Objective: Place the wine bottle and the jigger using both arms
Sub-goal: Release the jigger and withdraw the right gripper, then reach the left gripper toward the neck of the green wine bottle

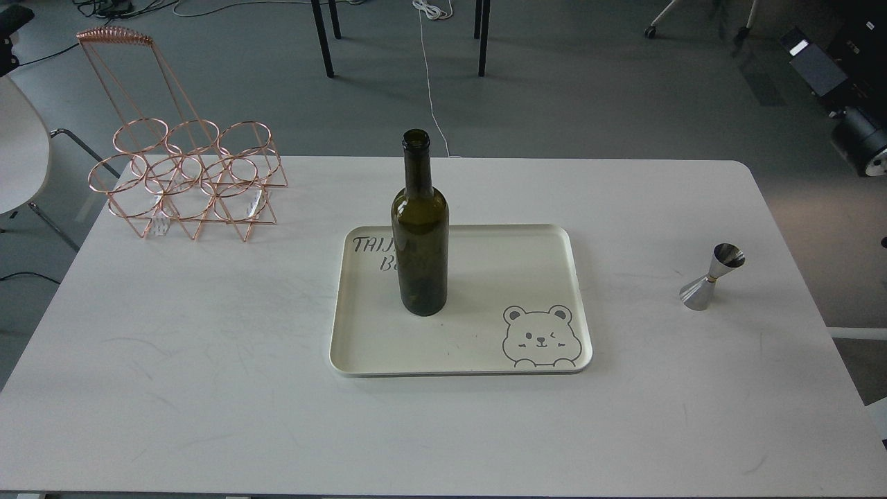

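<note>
The wine bottle (419, 229) is dark olive-green and stands upright on the left half of the cream tray (527, 263) at the table's middle. The jigger (712, 276), a small steel hourglass cup, stands alone on the white table at the right, well clear of the tray. A black part of my right arm (858, 135) shows high at the right edge, far from the jigger; its fingers cannot be told apart. A small black bit of my left arm (10, 21) shows in the top left corner, away from the table; its fingers cannot be told apart.
A copper wire bottle rack (183, 180) stands at the table's back left corner. The tray has a bear drawing (542, 336) at its front right. A white chair (21, 159) stands off the table's left side.
</note>
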